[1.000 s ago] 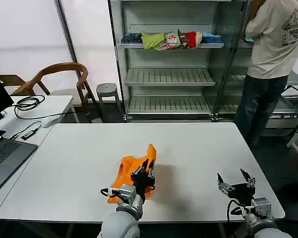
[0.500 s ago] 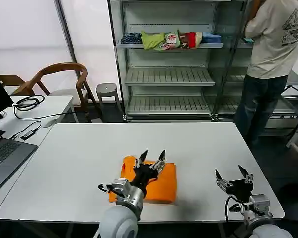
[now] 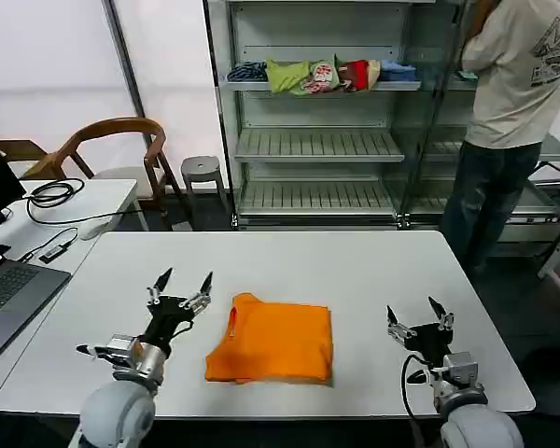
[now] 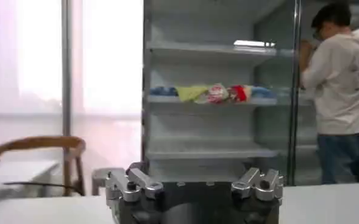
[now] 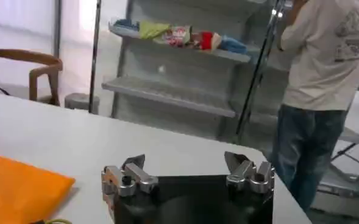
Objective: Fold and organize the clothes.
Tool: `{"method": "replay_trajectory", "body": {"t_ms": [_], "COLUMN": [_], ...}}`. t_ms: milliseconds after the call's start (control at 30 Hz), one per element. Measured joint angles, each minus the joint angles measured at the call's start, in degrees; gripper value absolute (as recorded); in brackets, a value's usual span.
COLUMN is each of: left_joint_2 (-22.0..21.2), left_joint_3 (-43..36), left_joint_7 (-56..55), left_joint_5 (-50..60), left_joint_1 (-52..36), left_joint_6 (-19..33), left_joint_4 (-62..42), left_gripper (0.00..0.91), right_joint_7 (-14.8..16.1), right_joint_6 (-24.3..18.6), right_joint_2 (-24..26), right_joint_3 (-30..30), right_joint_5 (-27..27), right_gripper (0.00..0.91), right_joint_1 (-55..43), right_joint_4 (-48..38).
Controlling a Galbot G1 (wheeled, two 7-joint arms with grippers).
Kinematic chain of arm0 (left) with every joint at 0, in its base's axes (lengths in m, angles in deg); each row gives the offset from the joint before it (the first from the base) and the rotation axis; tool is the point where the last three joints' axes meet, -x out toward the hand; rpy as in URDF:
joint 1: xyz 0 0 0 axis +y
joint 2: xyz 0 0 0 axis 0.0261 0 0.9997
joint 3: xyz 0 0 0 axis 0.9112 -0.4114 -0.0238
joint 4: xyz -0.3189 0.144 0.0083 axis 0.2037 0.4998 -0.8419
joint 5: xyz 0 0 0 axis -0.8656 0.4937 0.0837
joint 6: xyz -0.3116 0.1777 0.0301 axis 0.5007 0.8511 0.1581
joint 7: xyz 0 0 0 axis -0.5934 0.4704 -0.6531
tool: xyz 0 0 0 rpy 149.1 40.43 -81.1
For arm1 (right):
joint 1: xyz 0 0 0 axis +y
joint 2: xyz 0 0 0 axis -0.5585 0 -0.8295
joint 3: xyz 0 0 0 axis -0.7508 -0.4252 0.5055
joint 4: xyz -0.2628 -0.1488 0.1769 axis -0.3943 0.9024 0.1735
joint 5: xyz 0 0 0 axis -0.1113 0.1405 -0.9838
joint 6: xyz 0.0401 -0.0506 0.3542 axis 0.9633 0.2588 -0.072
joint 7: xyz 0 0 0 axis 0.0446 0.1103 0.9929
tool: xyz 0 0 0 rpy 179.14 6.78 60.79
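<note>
Now the shirt (image 3: pixel 273 351) lies folded flat on the table (image 3: pixel 373 271), long axis running left to right, between the two grippers. The left gripper (image 3: pixel 179 288) hangs just beside its left edge, fingers spread wide and empty; the right gripper (image 3: pixel 419 315) stands farther off, likewise wide.
</note>
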Motion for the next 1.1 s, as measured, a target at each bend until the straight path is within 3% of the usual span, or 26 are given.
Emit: {"method": "replay_trajectory", "body": {"t_ms": [433, 1100], "left_joint_2": [2.08, 3.13], "left_joint_3": [5.61, 5.31], "left_joint_7": [4.76, 6.65], "left_joint_5": [5.45, 10.64], "left_joint_1": [0.74, -2.17], "left_joint_6": [6.70, 11.43], "left_joint_4": [-5.26, -10.22], "left_gripper": [0.907, 0.907], "right_joint_7": [0.51, 1.95], "right_joint_6": [-4.86, -10.35], "right_joint_2": [-2.35, -3.57], "right_joint_3": [-4.84, -4.70], "right_joint_5": [4.68, 7.51], "right_gripper": [0.907, 0.907], "right_joint_1": [-6.91, -11.24], "right_joint_4": [-7.14, -13.70]}}
